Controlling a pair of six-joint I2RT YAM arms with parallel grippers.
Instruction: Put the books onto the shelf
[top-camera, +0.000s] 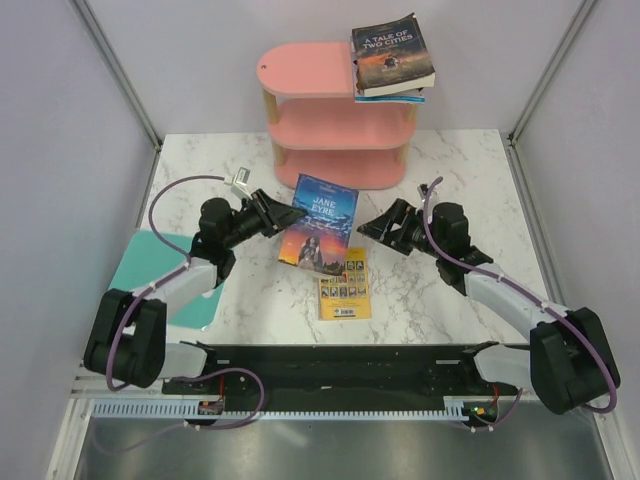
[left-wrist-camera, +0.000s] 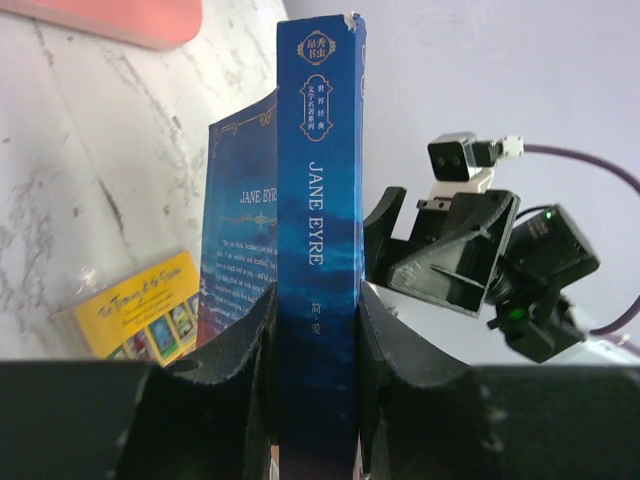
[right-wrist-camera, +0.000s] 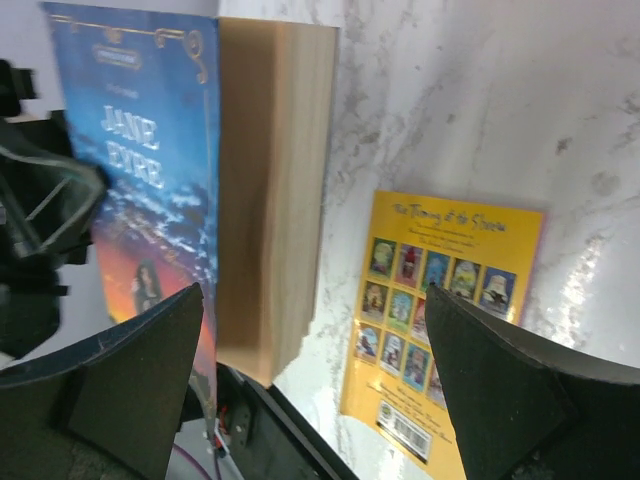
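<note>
My left gripper (top-camera: 285, 213) is shut on the spine of the blue "Jane Eyre" book (top-camera: 320, 223), holding it lifted over the table's middle; in the left wrist view the spine (left-wrist-camera: 318, 250) stands upright between both fingers. My right gripper (top-camera: 372, 226) hangs open just right of that book, its page edge (right-wrist-camera: 270, 190) in front of the spread jaws, nothing gripped. A yellow book (top-camera: 345, 285) lies flat on the marble below. "A Tale of Two Cities" (top-camera: 392, 55) lies stacked on another book on the pink shelf's (top-camera: 310, 70) top board.
A flat teal board (top-camera: 150, 265) lies at the left under my left arm. White walls close in the table on three sides. A black rail (top-camera: 330, 365) runs along the near edge between the arm bases.
</note>
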